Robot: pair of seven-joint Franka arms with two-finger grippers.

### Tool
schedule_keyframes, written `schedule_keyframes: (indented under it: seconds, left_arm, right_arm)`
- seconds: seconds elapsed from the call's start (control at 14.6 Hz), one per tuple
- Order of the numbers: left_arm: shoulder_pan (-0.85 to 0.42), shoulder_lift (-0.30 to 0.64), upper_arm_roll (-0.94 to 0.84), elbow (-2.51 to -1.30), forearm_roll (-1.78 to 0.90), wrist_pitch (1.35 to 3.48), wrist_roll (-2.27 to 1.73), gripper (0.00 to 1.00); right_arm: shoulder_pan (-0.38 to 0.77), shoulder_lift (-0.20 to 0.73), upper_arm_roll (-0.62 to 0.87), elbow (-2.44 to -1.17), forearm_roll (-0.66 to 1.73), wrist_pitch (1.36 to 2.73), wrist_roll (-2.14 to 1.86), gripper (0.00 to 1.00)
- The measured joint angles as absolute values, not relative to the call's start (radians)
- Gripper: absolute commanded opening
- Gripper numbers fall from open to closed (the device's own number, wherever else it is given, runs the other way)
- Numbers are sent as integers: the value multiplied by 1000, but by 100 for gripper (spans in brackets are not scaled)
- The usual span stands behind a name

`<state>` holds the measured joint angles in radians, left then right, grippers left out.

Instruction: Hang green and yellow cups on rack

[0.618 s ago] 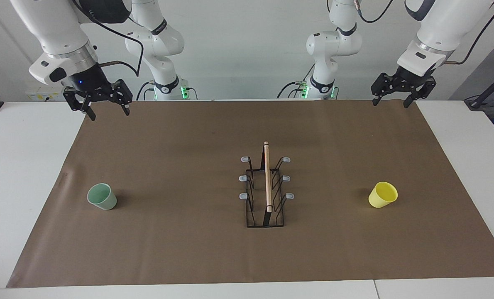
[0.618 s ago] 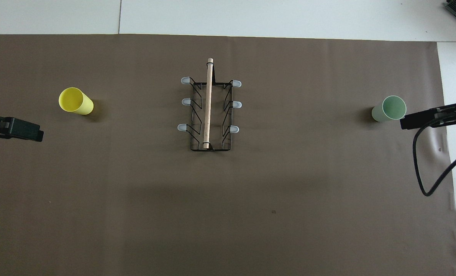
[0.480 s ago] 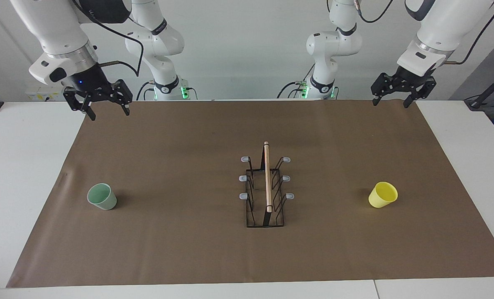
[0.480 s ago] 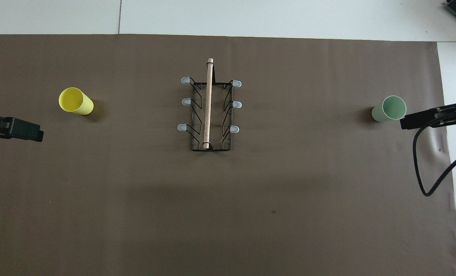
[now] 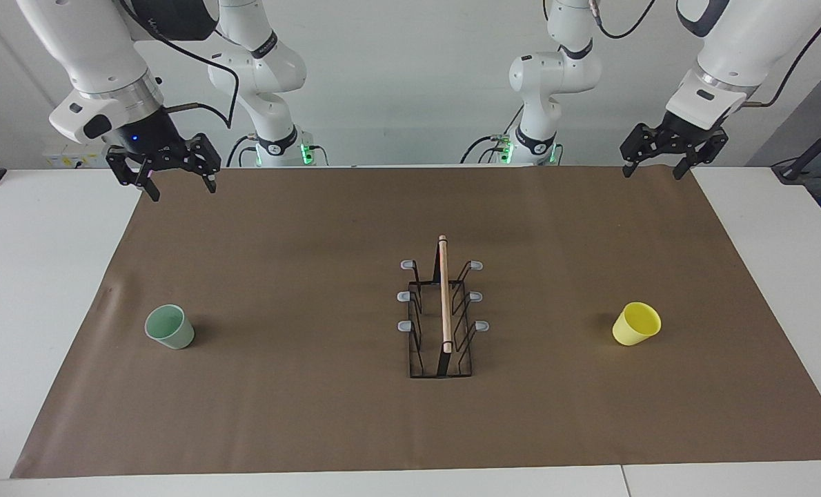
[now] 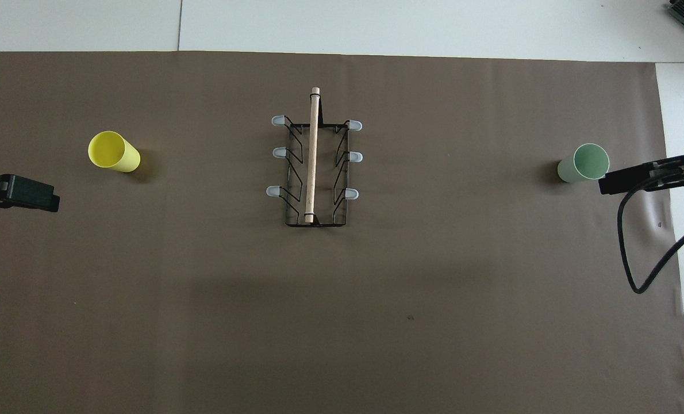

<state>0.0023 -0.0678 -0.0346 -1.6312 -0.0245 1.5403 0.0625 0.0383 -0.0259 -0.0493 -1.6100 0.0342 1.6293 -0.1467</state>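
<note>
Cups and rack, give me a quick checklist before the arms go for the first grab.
1. Green cup upright on the mat, toward the right arm's end: ok.
2. Yellow cup upright on the mat, toward the left arm's end: ok.
3. Rack standing between the cups, all six prongs free: ok.
4. Right gripper open, holding nothing: ok.
5. Left gripper open, holding nothing: ok.
6. Either gripper over its cup: not ok, both hang high at the mat's left and right sides.

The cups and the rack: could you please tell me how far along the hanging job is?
Nothing is done yet: the rack has all six prongs bare. Nothing is in hand: the right gripper and the left gripper are both open, raised over the mat's left and right sides. Left to do: the green cup and the yellow cup stand upright on the mat, both to be picked up and hung.
</note>
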Motion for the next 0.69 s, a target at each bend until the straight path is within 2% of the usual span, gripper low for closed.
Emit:
schedule_keyframes:
  seconds: [0.21,0.34,0.48,0.69]
  left_arm:
    - [25,-52,-30,-1684,-31,1571,51,100]
    - [54,13,-27,-1676,-33,1585,43,100]
    - [88,133,-9,-1619,-34,1616,38,100]
    - [106,351,58,-1434,-47,1627,25,100]
  right_arm:
    - [48,-20,-49,-1615,6,1637,-147,100]
    - [62,-12,-48,-1622,-29,1653,-147,100]
    - [74,10,-48,-1626,-61,1669,-147,100]
    - [97,54,-46,-1636,-114,1721,-150,100]
